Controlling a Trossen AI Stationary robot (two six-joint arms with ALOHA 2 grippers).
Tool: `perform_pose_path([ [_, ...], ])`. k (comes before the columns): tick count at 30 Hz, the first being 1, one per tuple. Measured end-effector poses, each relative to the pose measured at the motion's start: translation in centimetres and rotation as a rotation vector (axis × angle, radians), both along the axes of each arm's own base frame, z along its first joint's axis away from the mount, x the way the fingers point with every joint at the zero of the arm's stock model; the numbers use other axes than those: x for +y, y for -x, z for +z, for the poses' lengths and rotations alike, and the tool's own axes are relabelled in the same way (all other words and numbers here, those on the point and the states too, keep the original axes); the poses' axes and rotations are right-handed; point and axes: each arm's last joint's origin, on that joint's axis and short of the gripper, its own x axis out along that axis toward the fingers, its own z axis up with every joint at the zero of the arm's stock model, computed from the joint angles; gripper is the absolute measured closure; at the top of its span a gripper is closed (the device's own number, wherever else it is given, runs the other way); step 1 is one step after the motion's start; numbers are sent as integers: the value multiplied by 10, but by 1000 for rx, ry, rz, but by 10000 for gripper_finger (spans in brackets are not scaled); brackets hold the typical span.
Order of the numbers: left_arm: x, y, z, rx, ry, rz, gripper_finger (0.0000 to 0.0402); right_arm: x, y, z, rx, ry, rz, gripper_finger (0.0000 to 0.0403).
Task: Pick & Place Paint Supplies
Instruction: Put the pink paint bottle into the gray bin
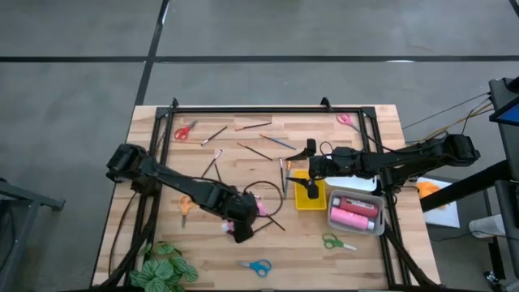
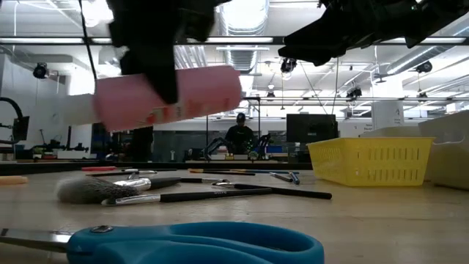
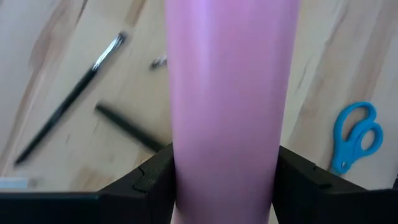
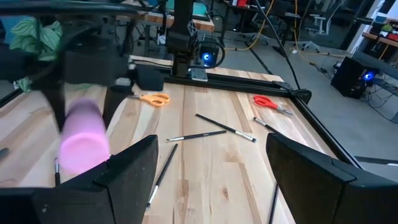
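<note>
The left gripper (image 1: 242, 221) is clamped on a pink paint bottle (image 3: 230, 99), one dark finger (image 3: 155, 180) on each side of the body, and holds it lifted clear of the wood, lying roughly level, as the low view shows. This is over the front-middle of the tabletop (image 1: 219, 162), just beside a fluffy black brush (image 2: 110, 189) and thin brushes (image 1: 255, 150) lying flat on the wood.

The right gripper (image 1: 310, 154) hovers with its fingers spread wide apart and nothing between them, above the tabletop's right-middle, at the far side of the yellow tray (image 1: 302, 199).

The yellow tray sits right of centre and is empty. Touching it on the right is a white tray (image 1: 334, 221) near the front right corner, holding two bottles (image 1: 353, 212) side by side, pinkish-red with white caps.

Along the far edge lie red scissors (image 1: 185, 130) toward the left corner, more red-pink scissors (image 1: 347, 120) toward the right corner, and thin brushes between them. Orange scissors (image 1: 185, 206) lie by the left edge, under the left arm. Green scissors (image 1: 336, 242) lie in front of the white tray, blue scissors (image 1: 256, 266) at the front edge. A leafy plant (image 1: 166, 266) fills the front left corner. Bare wood lies between the blue scissors and the green ones.
</note>
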Motion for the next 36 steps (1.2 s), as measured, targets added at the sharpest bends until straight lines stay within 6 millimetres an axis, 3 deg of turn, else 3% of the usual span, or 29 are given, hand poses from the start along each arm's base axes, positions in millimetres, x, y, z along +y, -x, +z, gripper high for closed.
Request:
perform_pose_path([
  [11, -10, -48, 8, -27, -70, -147, 199, 0, 0, 0, 1, 0, 0, 106],
  [24, -31, -97, -7, -88, -101, -286, 199, 0, 0, -1, 7, 0, 0, 106],
  [36, -45, -114, -15, -144, -78, -279, 199, 0, 0, -1, 15, 0, 0, 106],
])
